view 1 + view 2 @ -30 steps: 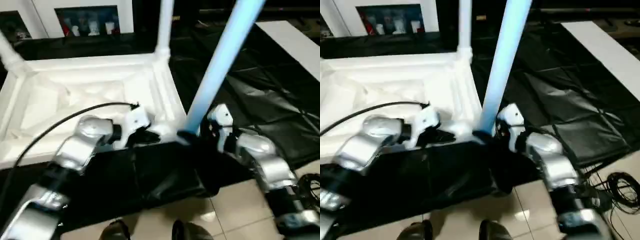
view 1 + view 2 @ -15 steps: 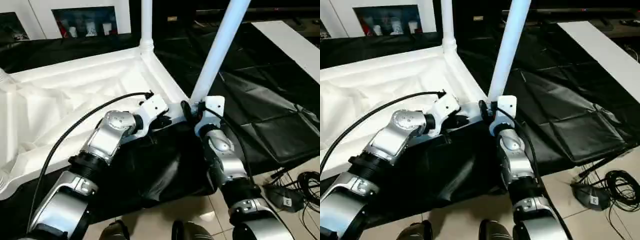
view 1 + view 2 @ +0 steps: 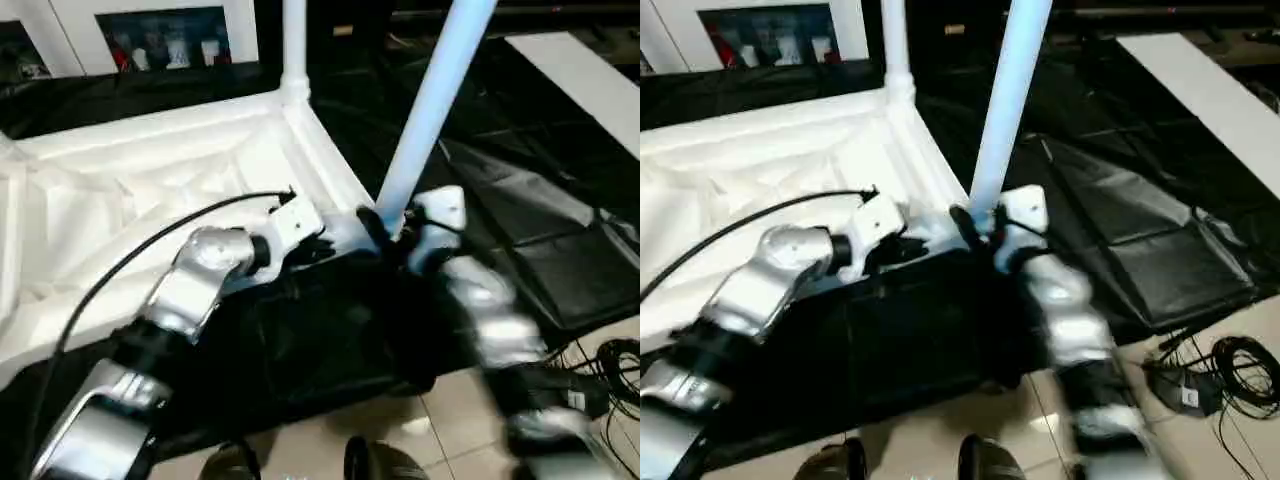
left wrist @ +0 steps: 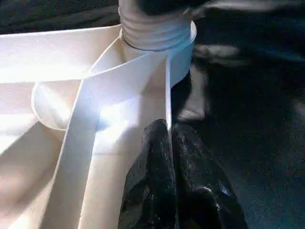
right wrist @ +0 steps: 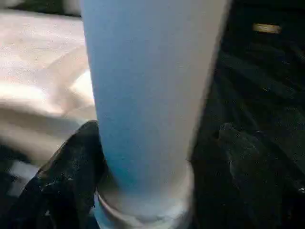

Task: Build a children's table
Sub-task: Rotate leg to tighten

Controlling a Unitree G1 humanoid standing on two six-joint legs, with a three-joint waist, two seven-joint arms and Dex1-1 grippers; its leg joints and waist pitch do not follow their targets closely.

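The white table top (image 3: 150, 190) lies upside down across the left and centre of the head-camera frames, ribbed underside facing up, resting on black sheeting (image 3: 560, 180) that covers a raised work table. One white leg (image 3: 294, 45) stands upright in the corner socket at the upper centre of the frame. A second leg (image 3: 432, 95) rises from the near corner socket (image 4: 157, 36) at the centre of the frame and leans toward the upper right; it looks pale blue along its length.

The left hand (image 3: 318, 250) sits just left of that near corner, at the edge of the table top. In the left wrist view its two black fingers (image 4: 164, 157) are pressed together on the thin white rim of the table top, just short of the round socket.

The right hand (image 3: 985, 228) is at the base of the leaning leg. In the right wrist view its fingers (image 5: 71, 167) stand spread, one on each side of the leg's foot; the one finger looks to lie against the leg, the other stands a little off it, so a firm pinch cannot be told.

A black cable (image 3: 130, 260) arcs over the left forearm. A white glass-door cabinet (image 3: 160, 35) stands at the upper left, a white slab (image 3: 590, 80) lies at the upper right, and loose cables (image 3: 1230, 365) lie on the tiled floor at the lower right.
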